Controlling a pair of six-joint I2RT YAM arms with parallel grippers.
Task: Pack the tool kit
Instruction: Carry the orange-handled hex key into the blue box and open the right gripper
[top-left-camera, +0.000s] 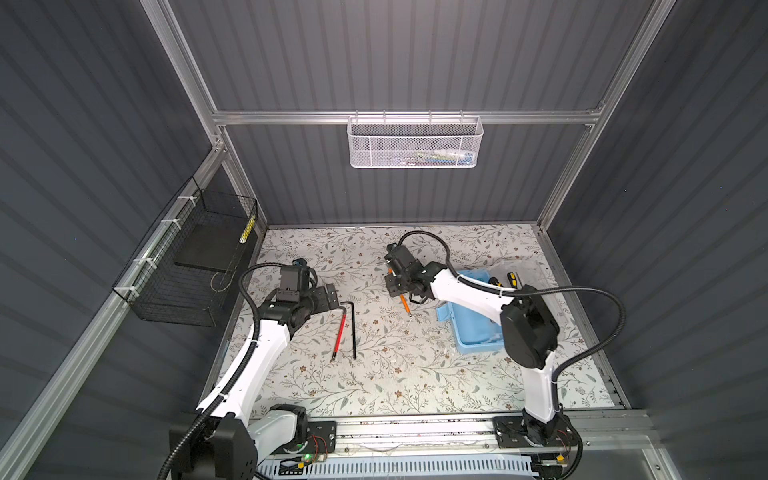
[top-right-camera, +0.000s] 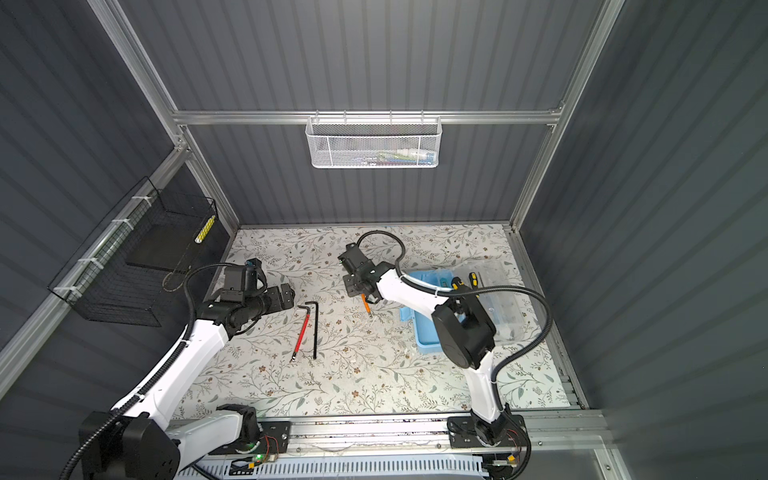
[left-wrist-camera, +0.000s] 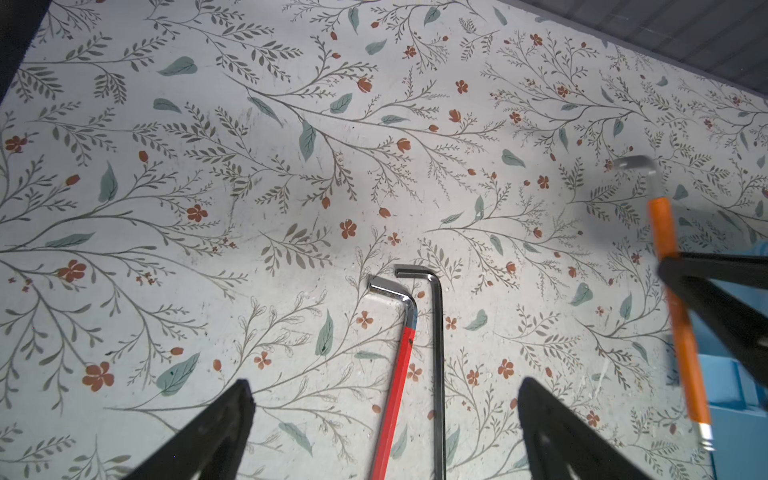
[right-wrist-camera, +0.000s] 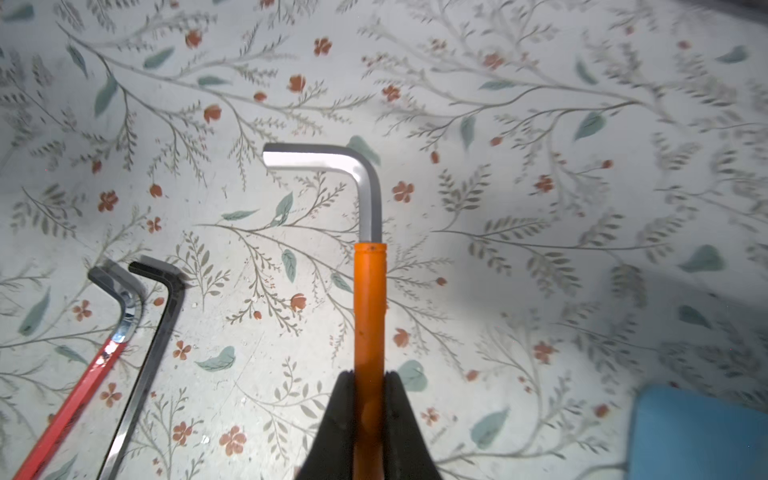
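right tool (right-wrist-camera: 370, 399) clamped on the orange key (right-wrist-camera: 370, 316), gripping the sleeve near its middle, a little toward the bent end; the bent steel end sticks out well past the jaws, clear of the table (right-wrist-camera: 540, 208). in a top view the key (top-left-camera: 402, 300) hangs centre frame, just left of the kit (top-left-camera: 473, 320).

left tool (left-wrist-camera: 386, 419) wide apart, holding nothing, above the red key (left-wrist-camera: 395, 374) and black key (left-wrist-camera: 437, 353), which lie side by side, nearly touching.

kit sits right of centre in both top views, mostly under the right arm; blue tray open, clear lid (top-right-camera: 505, 291) thrown back toward the right edge. long axis runs upper left to lower right, slightly off vertical in frame; handle side faces left.

risks, as judged: the grip is close to the key's middle, but it could still pivot or slip in a fast swing. the long end could catch the kit's near wall on the way in. the left tool could take both keys at once, or nudge one aside.
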